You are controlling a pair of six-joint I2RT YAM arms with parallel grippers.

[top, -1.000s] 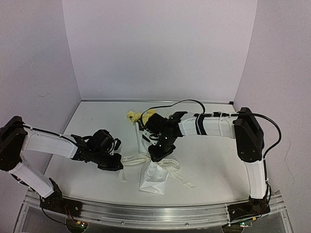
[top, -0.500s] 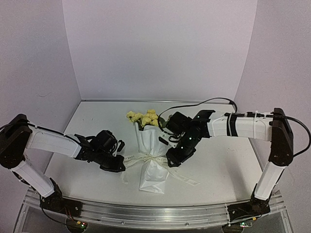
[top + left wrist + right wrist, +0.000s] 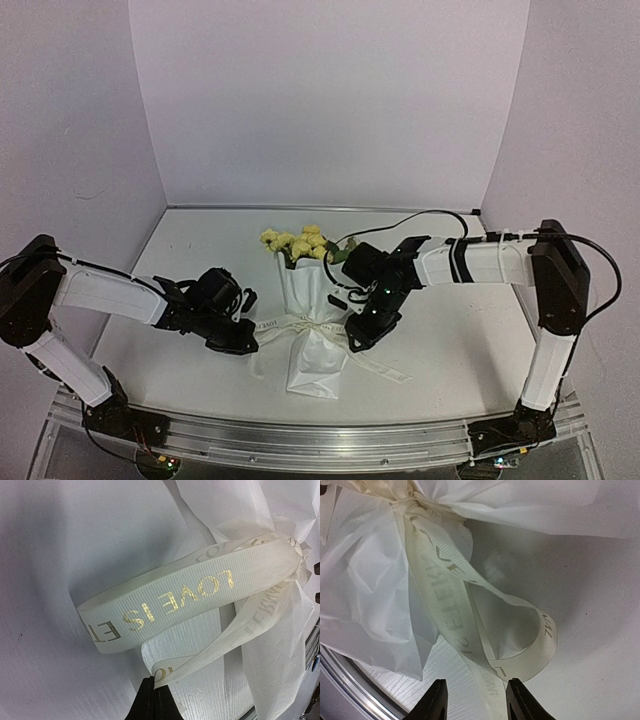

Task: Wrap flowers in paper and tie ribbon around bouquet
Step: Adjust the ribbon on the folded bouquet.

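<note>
On table, bouquet cinched by cream ribbon; left claw pinching it; right claw spread.

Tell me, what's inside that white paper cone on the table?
Pale yellow flowers poke out at the top of the paper. Their stems cannot be seen: the paper covers them all the way down, and a cream ribbon is tied around its waist.

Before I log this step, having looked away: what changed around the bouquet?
The right gripper swung off the bouquet to its right side, jaws open around a ribbon loop, uncovering the flowers. The left gripper stayed shut on the ribbon at the left; the bouquet did not move.
</note>
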